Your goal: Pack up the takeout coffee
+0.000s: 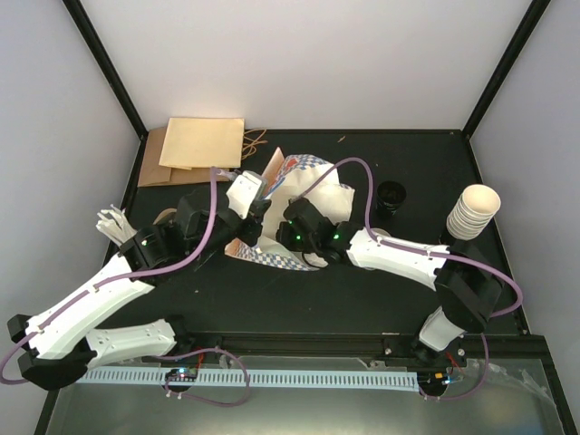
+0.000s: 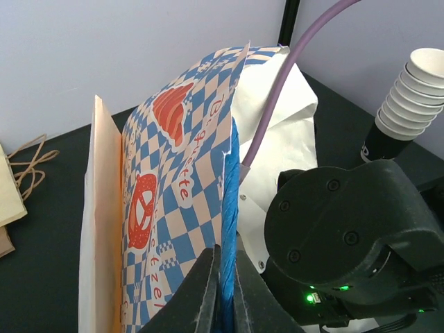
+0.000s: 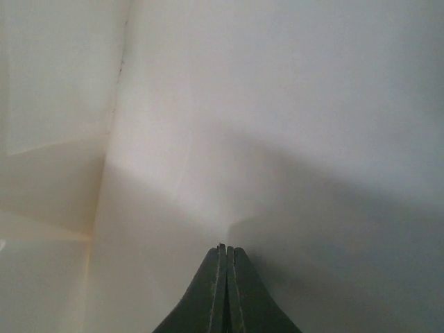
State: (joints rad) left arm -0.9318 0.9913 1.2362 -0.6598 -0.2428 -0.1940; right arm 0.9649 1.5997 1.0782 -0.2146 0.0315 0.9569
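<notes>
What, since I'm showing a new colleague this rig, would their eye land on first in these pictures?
The blue-checked paper bag with red pretzel prints, in the middle of the table where both arms meet. The left gripper pinches the bag's upright edge between its fingers, while the right gripper is pushed inside, fingers shut, facing only white paper. A tall stack of cream cups stands near the right edge.

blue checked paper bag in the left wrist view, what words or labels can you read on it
"Baguette": red script on the blue-and-white checked paper bag, running up its printed side.
"ezel": red script lower on the same side, its start out of sight.
Other views: nothing readable.
</notes>
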